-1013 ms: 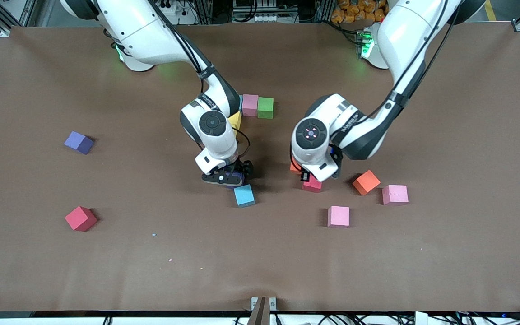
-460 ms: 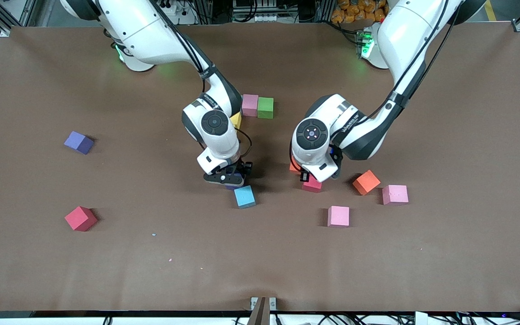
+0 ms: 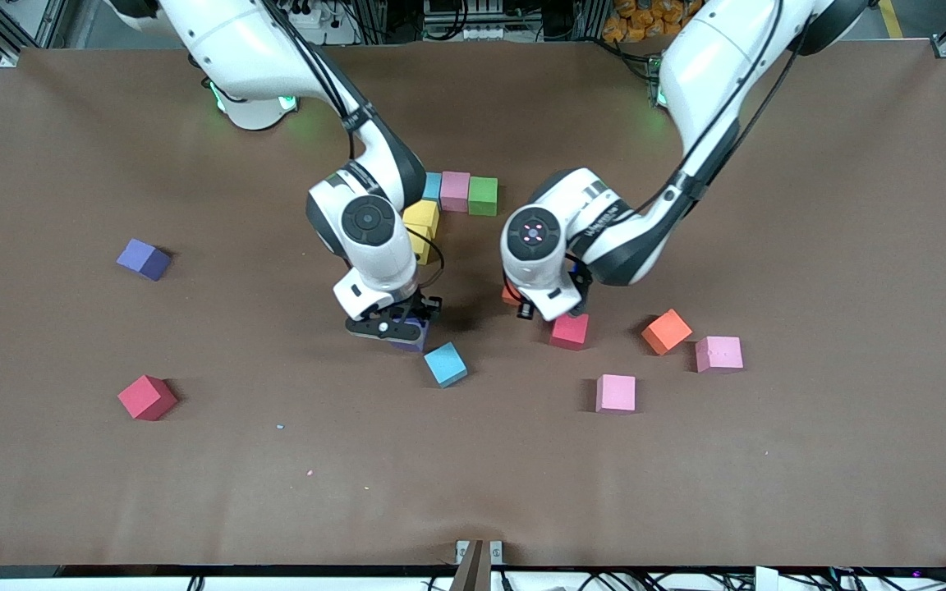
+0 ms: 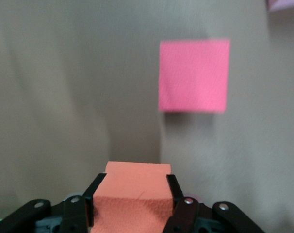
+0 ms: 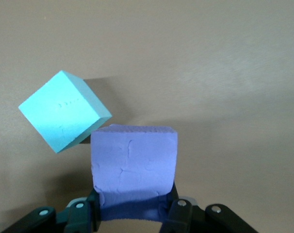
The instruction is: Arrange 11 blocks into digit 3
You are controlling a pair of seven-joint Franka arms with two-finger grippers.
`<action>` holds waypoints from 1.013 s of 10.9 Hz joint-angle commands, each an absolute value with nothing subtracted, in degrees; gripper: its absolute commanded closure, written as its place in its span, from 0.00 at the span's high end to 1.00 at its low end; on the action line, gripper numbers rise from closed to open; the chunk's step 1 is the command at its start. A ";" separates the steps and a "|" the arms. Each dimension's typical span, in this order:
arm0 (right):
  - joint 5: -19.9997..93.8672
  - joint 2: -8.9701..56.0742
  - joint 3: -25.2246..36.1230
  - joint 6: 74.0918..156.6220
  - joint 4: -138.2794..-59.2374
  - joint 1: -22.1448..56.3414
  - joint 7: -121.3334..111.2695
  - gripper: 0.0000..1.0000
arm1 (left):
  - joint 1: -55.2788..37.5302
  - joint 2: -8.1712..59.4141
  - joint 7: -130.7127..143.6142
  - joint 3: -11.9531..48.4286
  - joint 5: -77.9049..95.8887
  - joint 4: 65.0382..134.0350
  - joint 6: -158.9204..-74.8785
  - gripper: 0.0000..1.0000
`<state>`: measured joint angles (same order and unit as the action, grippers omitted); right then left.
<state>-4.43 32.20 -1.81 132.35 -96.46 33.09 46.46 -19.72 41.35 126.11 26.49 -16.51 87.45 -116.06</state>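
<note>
Brown table [image 3: 71, 492]; white arms with black grippers. Between one gripper's fingers a purple block [image 5: 134, 165], beside a light blue block [image 5: 62, 110]; between the other's an orange block [image 4: 132, 199], near a red block [image 4: 194, 75]. Elsewhere plain pink [image 3: 615, 393], green [image 3: 483, 196] and yellow [image 3: 421, 219] cubes.

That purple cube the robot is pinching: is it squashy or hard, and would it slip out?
The purple cube, held in the right gripper, looks like soft foam: its face shows creases, so it probably gives a little. Its matte surface likely resists slipping. Flat-sided, it should slide rather than roll if pushed, much like the light blue cube beside it.
</note>
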 commanded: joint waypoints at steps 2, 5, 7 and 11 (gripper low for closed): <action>-5.10 26.21 -2.46 130.96 -100.80 29.72 42.99 0.15 | -24.50 43.67 130.32 26.10 -15.47 86.13 -118.56 0.50; -4.66 20.58 -2.81 130.69 -105.81 26.63 39.29 0.15 | -28.81 46.91 135.86 26.02 -15.64 82.11 -119.35 0.50; -4.66 18.99 -3.07 129.82 -107.04 24.97 37.72 0.17 | -34.33 48.95 141.04 20.69 -15.64 79.72 -122.24 0.50; -4.40 14.86 -3.16 124.91 -108.11 21.80 32.18 0.18 | -39.46 49.57 149.14 16.35 -15.21 79.80 -125.51 0.50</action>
<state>-4.44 18.41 -1.90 126.62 -105.74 23.96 34.29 -38.35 48.70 147.48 17.25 -16.48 81.39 -125.45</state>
